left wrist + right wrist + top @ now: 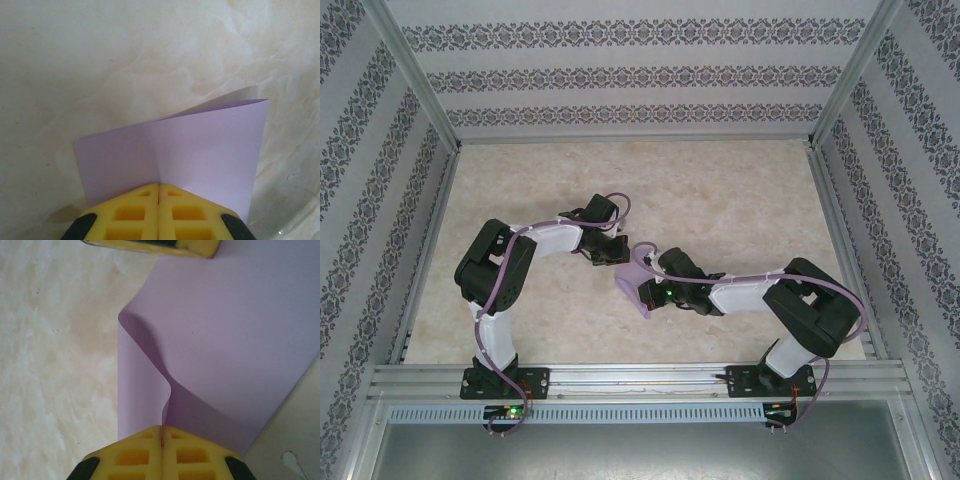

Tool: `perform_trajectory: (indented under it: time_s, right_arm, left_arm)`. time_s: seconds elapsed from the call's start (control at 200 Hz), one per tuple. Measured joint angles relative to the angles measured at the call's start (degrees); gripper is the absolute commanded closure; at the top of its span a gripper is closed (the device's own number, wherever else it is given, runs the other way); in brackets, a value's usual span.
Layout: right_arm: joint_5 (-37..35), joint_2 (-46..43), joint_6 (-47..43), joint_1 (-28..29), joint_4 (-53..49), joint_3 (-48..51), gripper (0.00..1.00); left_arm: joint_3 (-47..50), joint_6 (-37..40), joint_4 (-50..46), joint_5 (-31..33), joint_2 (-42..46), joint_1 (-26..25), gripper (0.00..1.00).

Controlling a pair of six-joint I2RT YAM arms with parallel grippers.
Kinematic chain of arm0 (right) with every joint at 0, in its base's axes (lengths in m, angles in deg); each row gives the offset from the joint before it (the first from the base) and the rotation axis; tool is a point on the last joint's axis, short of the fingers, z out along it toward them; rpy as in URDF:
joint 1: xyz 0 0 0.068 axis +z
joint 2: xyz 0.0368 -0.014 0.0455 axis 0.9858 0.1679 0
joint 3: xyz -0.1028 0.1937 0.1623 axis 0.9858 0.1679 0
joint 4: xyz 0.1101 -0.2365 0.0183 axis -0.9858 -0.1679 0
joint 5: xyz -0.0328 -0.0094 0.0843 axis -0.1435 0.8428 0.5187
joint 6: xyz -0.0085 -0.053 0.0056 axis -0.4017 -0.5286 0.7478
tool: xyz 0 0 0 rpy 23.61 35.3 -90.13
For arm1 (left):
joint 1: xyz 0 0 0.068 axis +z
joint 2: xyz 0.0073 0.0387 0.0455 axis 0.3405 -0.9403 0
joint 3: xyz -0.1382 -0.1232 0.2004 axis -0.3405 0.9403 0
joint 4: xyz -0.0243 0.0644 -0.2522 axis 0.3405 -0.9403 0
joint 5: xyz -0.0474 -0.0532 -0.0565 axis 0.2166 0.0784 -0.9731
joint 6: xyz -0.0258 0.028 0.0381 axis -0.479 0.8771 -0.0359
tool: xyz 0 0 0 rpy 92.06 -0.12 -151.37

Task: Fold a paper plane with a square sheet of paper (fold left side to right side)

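The square sheet of paper (636,290), plain lavender, lies on the table between the two arms at the middle. My left gripper (618,256) is shut on one edge of it; in the left wrist view the yellow fingertips (172,192) pinch the sheet (200,150), which bends away in a soft curve. My right gripper (653,291) is shut on another edge. The right wrist view has the sheet (225,340) curling up into the closed gripper (162,430), with the left gripper's yellow finger (160,246) at the top edge.
The beige marbled table (720,190) is walled by patterned panels at the back and both sides. An aluminium rail (640,378) runs along the near edge, carrying both arm bases. A small white scuff (292,460) marks the tabletop beside the sheet.
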Motion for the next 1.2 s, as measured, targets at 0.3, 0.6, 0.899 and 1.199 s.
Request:
perform_trajectory:
  time_s: [0.3, 0.6, 0.899, 1.199]
  right_arm:
    - [0.00, 1.07, -0.02, -0.46, -0.55, -1.07, 1.00]
    - [0.00, 1.66, -0.04, -0.48, -1.01, -1.99, 1.00]
    - [0.00, 2.10, -0.04, -1.18, -1.88, -2.10, 1.00]
    - [0.17, 2.43, -0.07, -1.20, -2.01, -2.45, 1.00]
  left_arm:
    - [0.11, -0.02, 0.07, 0.00, 0.04, -0.02, 0.94]
    - [0.22, -0.02, 0.28, 0.00, 0.07, -0.02, 0.94]
    - [0.22, -0.02, 0.28, 0.00, 0.09, -0.02, 0.94]
    - [0.24, -0.02, 0.28, 0.02, 0.09, -0.02, 0.94]
